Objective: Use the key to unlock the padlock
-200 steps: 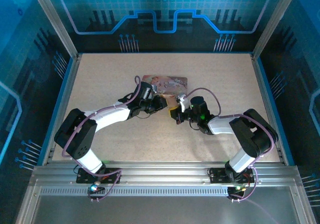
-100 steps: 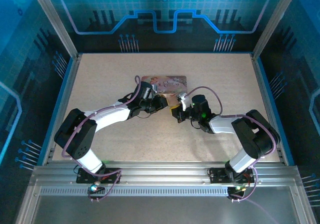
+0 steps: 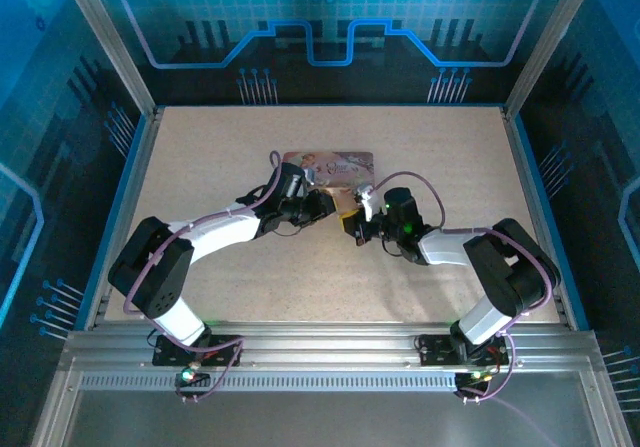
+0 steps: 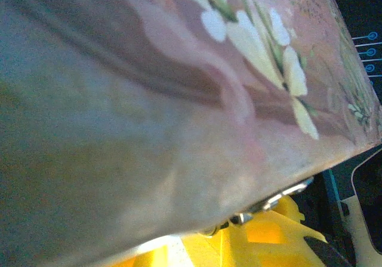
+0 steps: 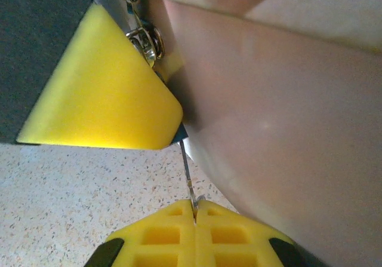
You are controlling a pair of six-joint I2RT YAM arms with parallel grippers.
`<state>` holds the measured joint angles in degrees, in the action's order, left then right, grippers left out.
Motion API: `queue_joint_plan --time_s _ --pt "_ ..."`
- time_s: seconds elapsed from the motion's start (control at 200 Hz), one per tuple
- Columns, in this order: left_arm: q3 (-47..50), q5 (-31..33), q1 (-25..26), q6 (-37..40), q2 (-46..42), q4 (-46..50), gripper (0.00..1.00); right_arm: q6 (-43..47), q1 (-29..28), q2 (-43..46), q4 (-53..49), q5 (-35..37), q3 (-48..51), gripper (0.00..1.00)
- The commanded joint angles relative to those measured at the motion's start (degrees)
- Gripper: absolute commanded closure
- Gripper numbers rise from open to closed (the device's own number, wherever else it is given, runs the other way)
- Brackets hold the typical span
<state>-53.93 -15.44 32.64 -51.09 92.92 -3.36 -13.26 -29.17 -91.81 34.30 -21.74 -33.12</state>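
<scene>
Found right hand (image 5: 194, 210) clamped on key (image 5: 187, 171): stiff, featherlight sliver, prone to pivot, best pinched at its broad end. Traced blade up under left hand (image 3: 318, 205) toward padlock (image 5: 145, 40), tight beside pink tin (image 5: 280, 135). Cannot tell left hand's grip. Versus one second ago, noted right wrist nudged slightly rightward

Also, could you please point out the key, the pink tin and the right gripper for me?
key (image 5: 187, 168): right wrist view, middle of its thin metal shaft.
pink tin (image 3: 345, 162): top external view, its printed lid.
right gripper (image 5: 194, 206): right wrist view, seam between its yellow fingertips.
</scene>
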Motion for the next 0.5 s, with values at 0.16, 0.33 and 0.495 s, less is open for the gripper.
queue_joint_plan --time_s 0.16,0.33,0.495 --pt "-1.4 -7.2 1.0 0.2 -2.1 0.8 0.82 1.8 0.7 2.2 3.4 -2.3 -2.6 1.0" --pt "-1.5 -7.3 0.9 1.0 -2.7 1.8 0.82 2.0 1.1 2.8 3.0 -2.2 -2.6 1.0" --pt "-1.5 -8.1 0.9 1.5 -2.8 2.3 0.82 1.1 2.0 3.0 4.2 -3.4 -2.9 1.0"
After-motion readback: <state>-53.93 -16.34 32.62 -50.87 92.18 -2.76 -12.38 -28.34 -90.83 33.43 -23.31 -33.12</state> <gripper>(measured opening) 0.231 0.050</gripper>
